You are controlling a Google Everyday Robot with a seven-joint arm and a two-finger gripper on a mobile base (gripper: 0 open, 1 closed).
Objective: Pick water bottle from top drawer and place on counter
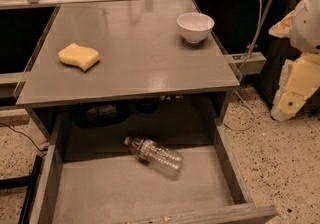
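The water bottle [155, 154] lies on its side on the floor of the open top drawer [125, 193], near the middle, with its white cap pointing to the upper left. The drawer is pulled out below the counter [135, 53]. My gripper [289, 99] hangs at the right edge of the view, beside the counter's right side, above the floor. It is well apart from the bottle and holds nothing that I can see.
A yellow sponge [79, 56] lies on the counter's left side. A white bowl [195, 27] stands at its back right. A white cable [252, 33] hangs down right of the counter. Speckled floor [280, 168] lies right of the drawer.
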